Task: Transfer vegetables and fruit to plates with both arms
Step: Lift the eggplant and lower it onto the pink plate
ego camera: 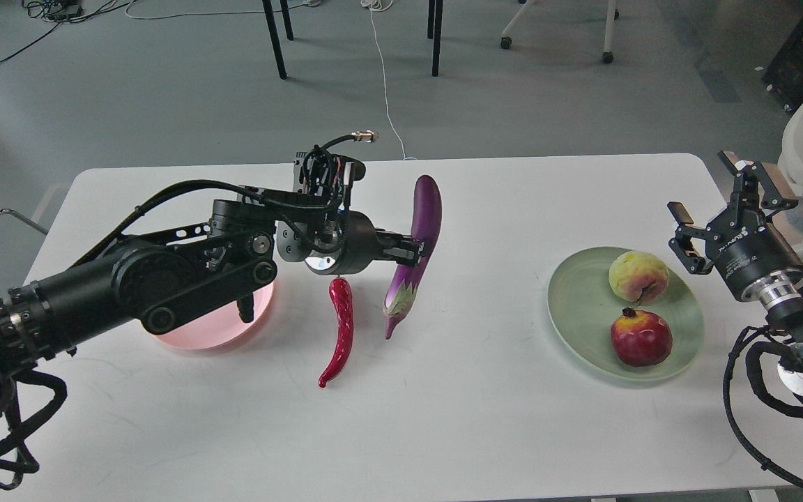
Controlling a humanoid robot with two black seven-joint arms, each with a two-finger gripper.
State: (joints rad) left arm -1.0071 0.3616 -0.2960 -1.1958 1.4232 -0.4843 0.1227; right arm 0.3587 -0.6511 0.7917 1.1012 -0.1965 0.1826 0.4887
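Purple and glossy, the eggplant [421, 240] sits clamped at its middle in the left gripper [417, 249], jaws narrowed tight on it, stem end down just beside the red chili [339, 330] lying below the wrist. Behind that arm the pink plate [217, 326] is mostly hidden. The right gripper [712, 213] hangs released, jaws spread wide and holding nothing, just right of the green plate [583, 307], which carries the yellow-green fruit [638, 277] and the pomegranate [640, 338].
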